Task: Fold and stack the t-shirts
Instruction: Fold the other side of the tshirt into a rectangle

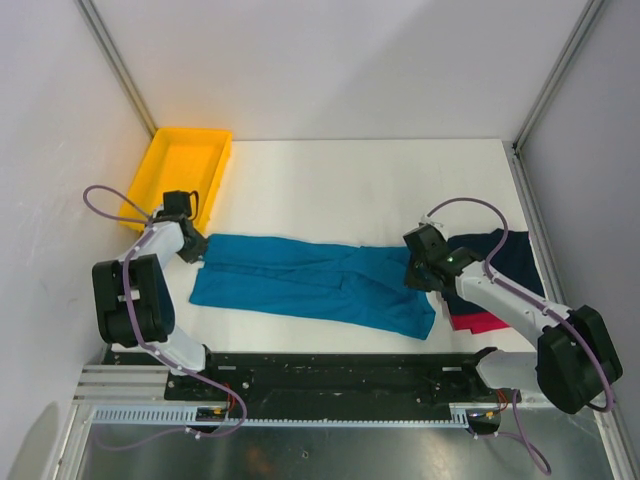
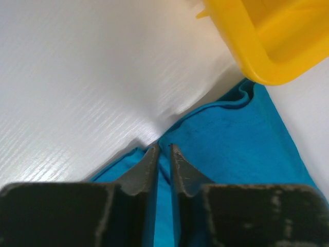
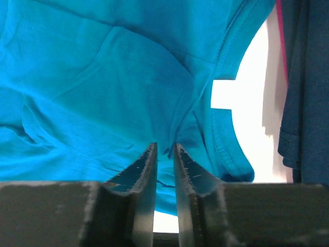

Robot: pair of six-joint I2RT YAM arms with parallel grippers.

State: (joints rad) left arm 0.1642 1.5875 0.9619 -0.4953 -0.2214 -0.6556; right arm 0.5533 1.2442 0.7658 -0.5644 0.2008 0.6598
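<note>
The teal-blue t-shirt (image 1: 310, 285) lies stretched out long across the near middle of the table. My left gripper (image 1: 196, 248) is at its upper left corner, jaws nearly shut just over a fold of teal cloth (image 2: 231, 139) at the shirt's edge (image 2: 163, 147). My right gripper (image 1: 417, 276) is at the shirt's right end, jaws slightly open over a ridge of teal cloth (image 3: 103, 77) between the fingertips (image 3: 164, 146). The dark navy t-shirt (image 1: 505, 258) lies at the right, partly under my right arm, on top of the red-pink t-shirt (image 1: 482, 322). Both show at the right wrist view's right edge, the navy t-shirt (image 3: 308, 77) and the red-pink one (image 3: 280, 31).
A yellow plastic tray (image 1: 150, 170) stands at the back left, close behind my left gripper; its corner (image 2: 247, 46) shows in the left wrist view. White walls close in the table on the left, back and right. White table surface (image 1: 360, 190) lies behind the shirt.
</note>
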